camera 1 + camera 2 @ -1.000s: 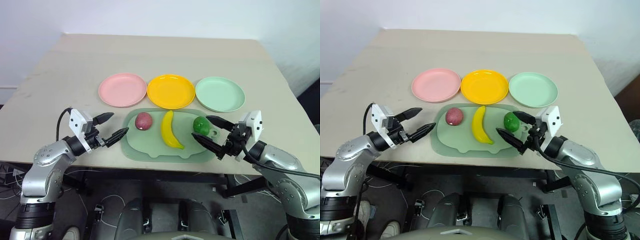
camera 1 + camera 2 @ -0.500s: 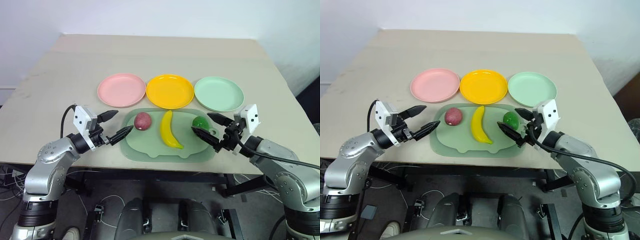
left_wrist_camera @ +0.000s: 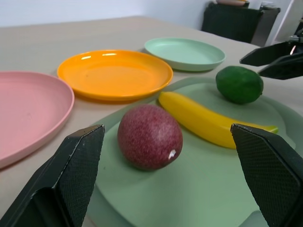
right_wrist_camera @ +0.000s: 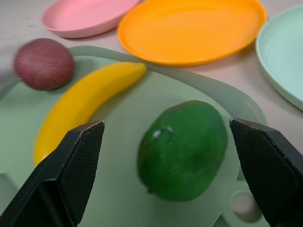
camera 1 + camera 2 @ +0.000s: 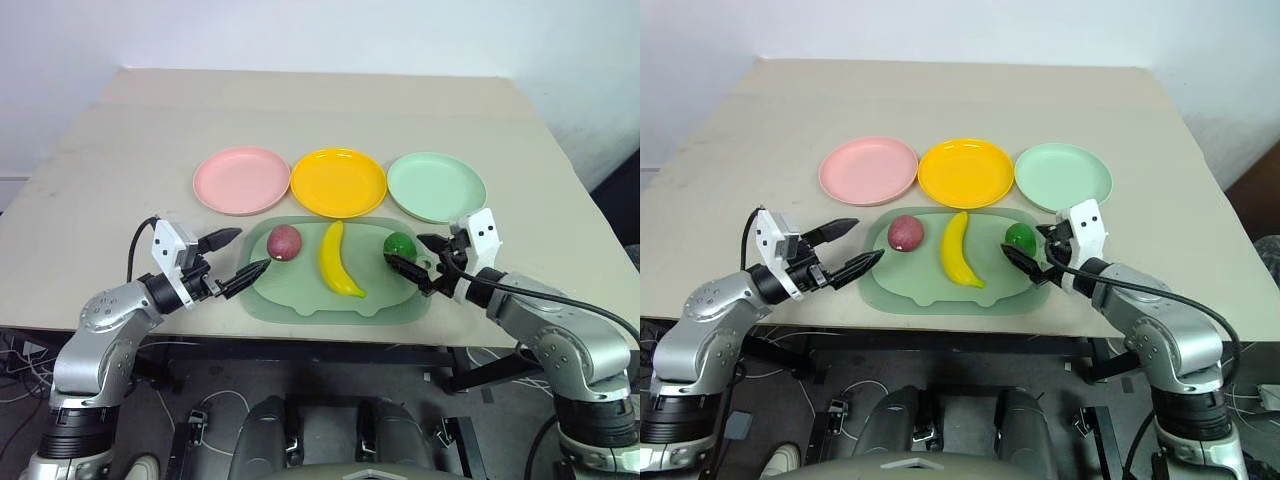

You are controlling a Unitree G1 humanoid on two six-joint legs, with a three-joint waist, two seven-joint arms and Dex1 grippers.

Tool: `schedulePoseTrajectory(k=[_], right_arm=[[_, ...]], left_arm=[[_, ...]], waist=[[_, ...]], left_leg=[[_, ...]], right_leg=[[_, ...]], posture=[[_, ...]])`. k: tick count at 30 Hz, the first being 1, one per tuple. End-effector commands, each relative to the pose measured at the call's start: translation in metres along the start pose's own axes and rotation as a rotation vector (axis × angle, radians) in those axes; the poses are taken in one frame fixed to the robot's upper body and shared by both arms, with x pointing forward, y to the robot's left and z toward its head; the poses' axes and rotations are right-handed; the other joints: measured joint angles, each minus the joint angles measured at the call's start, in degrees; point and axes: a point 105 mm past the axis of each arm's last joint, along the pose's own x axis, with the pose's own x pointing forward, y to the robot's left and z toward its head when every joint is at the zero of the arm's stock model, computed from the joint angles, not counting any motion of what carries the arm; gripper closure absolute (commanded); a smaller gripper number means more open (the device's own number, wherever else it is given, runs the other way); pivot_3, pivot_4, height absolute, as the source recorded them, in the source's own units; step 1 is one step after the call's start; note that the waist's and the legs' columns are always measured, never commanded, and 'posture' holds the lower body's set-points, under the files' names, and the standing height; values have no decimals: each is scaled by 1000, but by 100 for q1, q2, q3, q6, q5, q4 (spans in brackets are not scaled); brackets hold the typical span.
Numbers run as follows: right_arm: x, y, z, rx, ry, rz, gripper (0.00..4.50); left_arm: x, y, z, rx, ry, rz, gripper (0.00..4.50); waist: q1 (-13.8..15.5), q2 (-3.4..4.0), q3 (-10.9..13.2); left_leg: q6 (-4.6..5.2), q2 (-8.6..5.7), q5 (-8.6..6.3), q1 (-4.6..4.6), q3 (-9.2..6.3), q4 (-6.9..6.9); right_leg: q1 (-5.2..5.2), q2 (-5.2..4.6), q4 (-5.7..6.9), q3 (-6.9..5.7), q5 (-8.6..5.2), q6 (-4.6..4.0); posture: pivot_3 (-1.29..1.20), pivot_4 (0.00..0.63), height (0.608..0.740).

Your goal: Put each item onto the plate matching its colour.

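A beige bench (image 5: 120, 150) is shown; near its front edge a pale green tray (image 5: 300, 298) carries the purple fruit (image 5: 285, 241), banana (image 5: 337, 261) and green fruit (image 5: 400, 246). Pink plate (image 5: 241, 180), yellow plate (image 5: 338, 182) and mint plate (image 5: 436, 187) are ranged behind. Left end effector (image 5: 234, 256) and right end effector (image 5: 416, 255) are released, the right flanking the green fruit.

A beige table (image 5: 300, 110) stood against a plain white wall (image 5: 300, 30). Below its near edge, cables (image 5: 200, 420) lay across a dark floor (image 5: 470, 440).

3 fruits (image 5: 340, 258) on tray (image 5: 300, 300), w/ 3 plates (image 5: 338, 183) in row behind it.
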Motion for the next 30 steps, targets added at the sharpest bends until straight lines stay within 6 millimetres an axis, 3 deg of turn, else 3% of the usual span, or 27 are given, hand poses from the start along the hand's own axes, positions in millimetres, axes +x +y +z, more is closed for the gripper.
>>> schedulePoseTrajectory(k=[1,8,11,14,22,25,30], right_arm=[[8,-5,-1,-12,16,-36,0],[21,-23,-10,18,65,-103,0],[21,-28,-6,-3,55,-125,548],[16,-22,4,-5,16,-87,1513],[6,-8,46,-15,-95,-11,1595],[18,-27,60,-35,-108,-95,1595],[39,-68,64,-87,-79,-244,1595]], left_arm=[[-2,-2,12,49,-29,-1,19],[0,-3,8,50,-22,4,19],[0,-3,7,50,-20,4,0],[0,-1,7,51,-22,9,0],[-1,0,7,56,-19,25,0],[1,0,9,60,-25,31,0],[3,0,12,62,-31,41,0]], waist=[[0,0,0],[-14,0,0],[-15,0,0],[-22,0,0],[-108,2,1],[-135,3,2],[-99,3,2]], left_leg=[[0,0,0,0,1,0],[-1,0,0,-1,6,0],[-2,0,-1,-1,7,0],[-4,1,-2,-1,8,-1],[-4,1,-2,-3,8,-3],[-4,2,-2,-1,16,-2],[0,0,-1,-2,26,-3]], right_leg=[[0,0,0,1,0,0],[-3,0,2,2,6,11],[-4,0,2,3,6,12],[-5,0,2,3,7,12],[-8,0,2,5,7,13],[-13,0,5,12,8,11],[-15,0,4,13,8,11]], posture=[[0,150,695],[0,150,695],[0,150,695],[0,150,695],[0,150,695],[0,150,695],[0,150,695]])
